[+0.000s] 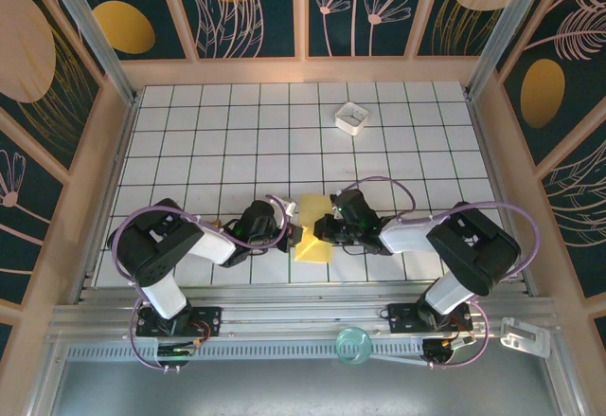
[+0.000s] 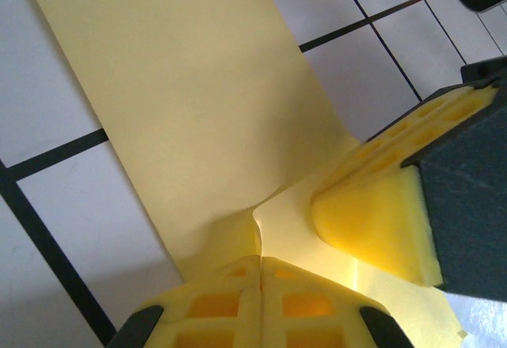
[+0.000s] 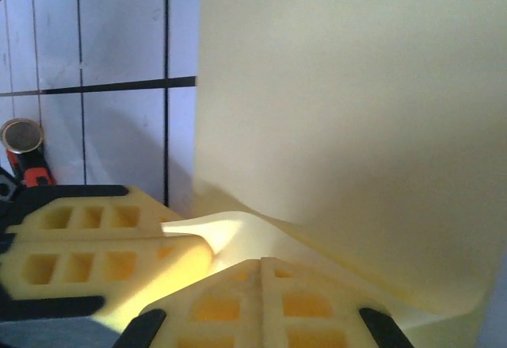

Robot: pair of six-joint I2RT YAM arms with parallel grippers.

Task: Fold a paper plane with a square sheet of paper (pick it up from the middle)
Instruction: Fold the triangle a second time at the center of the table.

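The yellow square sheet of paper lies partly folded at the near middle of the grid table, between both grippers. In the left wrist view the sheet buckles into a ridge that runs into my left gripper, which is shut on it. My left gripper comes in from the left. My right gripper faces it from the right, jaws shut, and its foam fingertip rests on the paper. In the right wrist view a flap of the sheet stands beyond my right gripper, with the left fingers close by.
A small white square box sits at the back right of the table. A green round object lies on the front rail. A small metal-capped item stands on the tiles to the left of the paper.
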